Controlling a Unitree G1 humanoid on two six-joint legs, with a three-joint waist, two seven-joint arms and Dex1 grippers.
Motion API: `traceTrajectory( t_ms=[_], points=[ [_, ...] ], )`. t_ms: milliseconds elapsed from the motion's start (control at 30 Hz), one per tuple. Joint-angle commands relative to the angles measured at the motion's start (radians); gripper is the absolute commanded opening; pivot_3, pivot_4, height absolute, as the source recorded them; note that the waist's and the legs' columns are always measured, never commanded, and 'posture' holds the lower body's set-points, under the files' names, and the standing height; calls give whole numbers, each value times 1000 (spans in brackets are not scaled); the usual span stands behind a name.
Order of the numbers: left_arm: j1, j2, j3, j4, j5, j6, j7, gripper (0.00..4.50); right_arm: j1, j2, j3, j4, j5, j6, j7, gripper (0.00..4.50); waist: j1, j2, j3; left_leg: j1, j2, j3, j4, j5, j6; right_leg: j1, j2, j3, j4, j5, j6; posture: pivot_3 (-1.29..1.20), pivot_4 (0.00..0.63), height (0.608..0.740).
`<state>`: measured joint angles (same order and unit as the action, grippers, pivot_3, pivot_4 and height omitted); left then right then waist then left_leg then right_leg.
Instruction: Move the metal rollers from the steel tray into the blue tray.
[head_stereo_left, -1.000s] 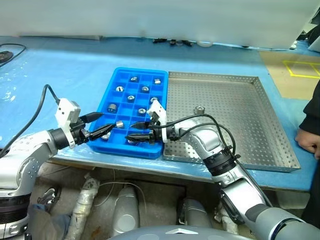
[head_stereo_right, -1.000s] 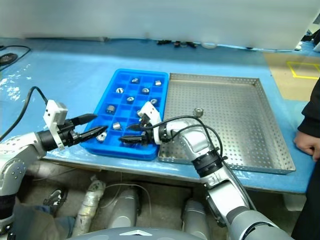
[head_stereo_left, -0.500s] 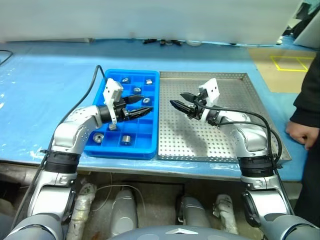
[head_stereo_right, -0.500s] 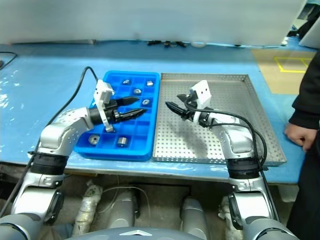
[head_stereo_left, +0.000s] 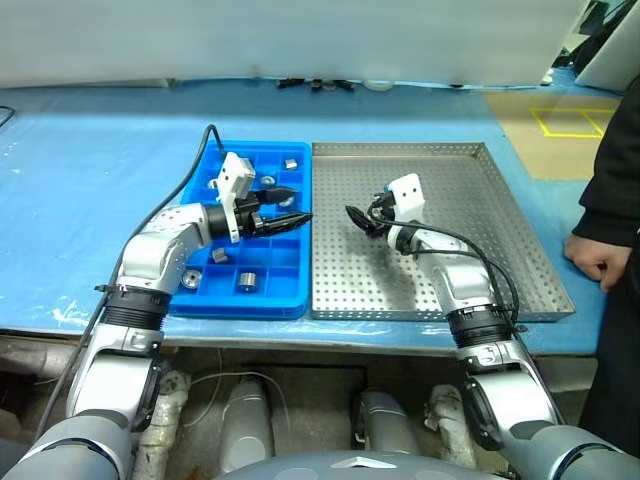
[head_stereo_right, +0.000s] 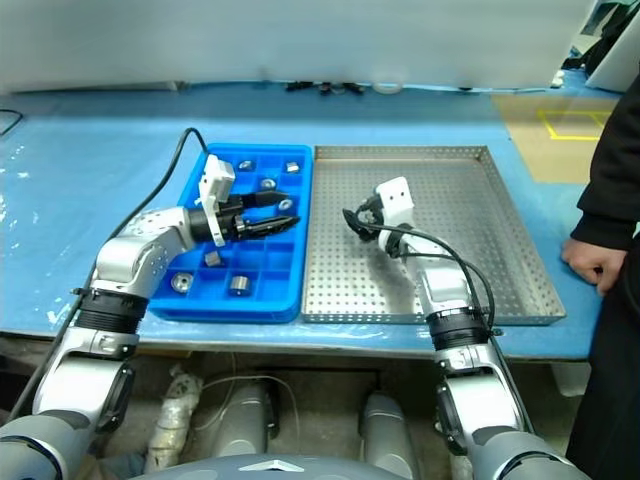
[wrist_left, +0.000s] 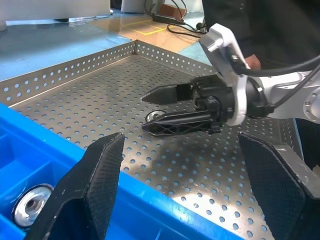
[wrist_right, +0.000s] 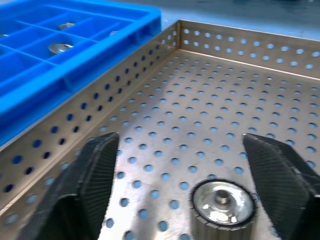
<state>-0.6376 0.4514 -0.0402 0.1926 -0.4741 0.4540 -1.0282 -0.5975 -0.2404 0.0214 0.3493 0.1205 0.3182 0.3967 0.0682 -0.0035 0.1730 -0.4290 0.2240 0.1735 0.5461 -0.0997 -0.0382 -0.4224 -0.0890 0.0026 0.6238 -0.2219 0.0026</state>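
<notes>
Right pincer (wrist_right: 180, 200) hangs spread around a lone roller (wrist_right: 222, 204) standing on the steel tray (head_stereo_left: 480, 225). Left pincer (head_stereo_left: 290, 207) hovers spread and empty over the blue tray (head_stereo_left: 262, 290).

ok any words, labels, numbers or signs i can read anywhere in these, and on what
None can be read.
Blue tray: no lettering visible.
Steel tray: plain perforated metal, no stamp visible.
Metal roller on the steel tray: bare metal, no marking visible.
White blocks on the left gripper and the right gripper: no label visible.
Yellow lines on the floor: a marked outline, not text.
</notes>
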Motion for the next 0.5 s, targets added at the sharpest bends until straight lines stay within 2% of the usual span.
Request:
traceTrajectory(
  t_ms=[33,233,500],
  points=[
    [7,9,19,-56,-4,0,6,3830,-42,-13,1,43,-58,-52,-55,4440,0,0,0,0,0,0,0,0,0,0,0,0,0,0,0,-114,150,740],
    [22,8,19,-85,-6,13,20,3830,-47,-7,17,149,-104,-82,-71,4440,-1,0,0,0,0,0,0,0,0,0,0,0,0,0,0,-101,150,740],
    [20,15,20,-76,-5,16,14,3830,-39,8,-23,186,-75,-86,-63,4440,-1,0,0,0,0,0,0,-1,1,0,0,0,0,0,0,-103,150,740]
  ],
)
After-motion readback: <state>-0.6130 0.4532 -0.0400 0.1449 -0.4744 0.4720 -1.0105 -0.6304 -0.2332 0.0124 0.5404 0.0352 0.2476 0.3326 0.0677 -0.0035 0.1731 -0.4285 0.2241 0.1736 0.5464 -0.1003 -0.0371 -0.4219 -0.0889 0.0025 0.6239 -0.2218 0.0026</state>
